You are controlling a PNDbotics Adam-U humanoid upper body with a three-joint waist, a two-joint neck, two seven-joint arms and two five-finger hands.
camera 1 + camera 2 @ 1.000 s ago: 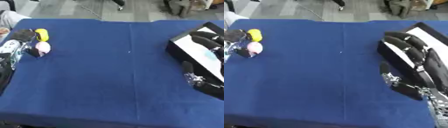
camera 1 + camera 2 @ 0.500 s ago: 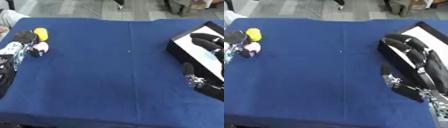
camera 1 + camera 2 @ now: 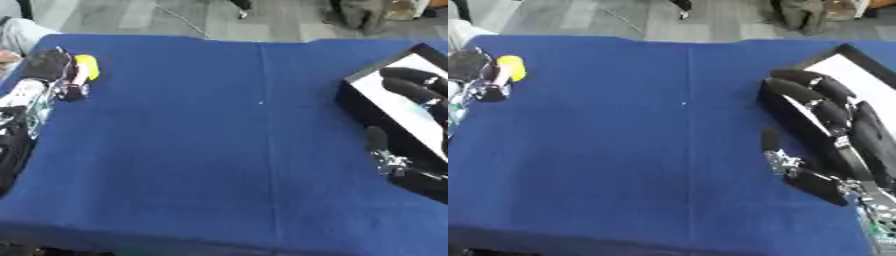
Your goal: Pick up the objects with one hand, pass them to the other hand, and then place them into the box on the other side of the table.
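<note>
Matt blue cloth (image 3: 219, 150) covers the table; the box (image 3: 354, 102) looks like smooth black-walled card.

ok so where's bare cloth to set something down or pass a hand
The blue cloth is bare across the whole middle, from the left hand to the box. It is crowded at the far left, around the yellow object and pink object, and at the right, where the right hand hangs over the box.

1. The counter (image 3: 219, 165) is covered with a deep blue cloth that has a faint crease down its middle.
2. A small white speck (image 3: 260, 103) lies on the cloth near the crease.
3. Grey floor (image 3: 262, 20) shows beyond the far edge.
</note>
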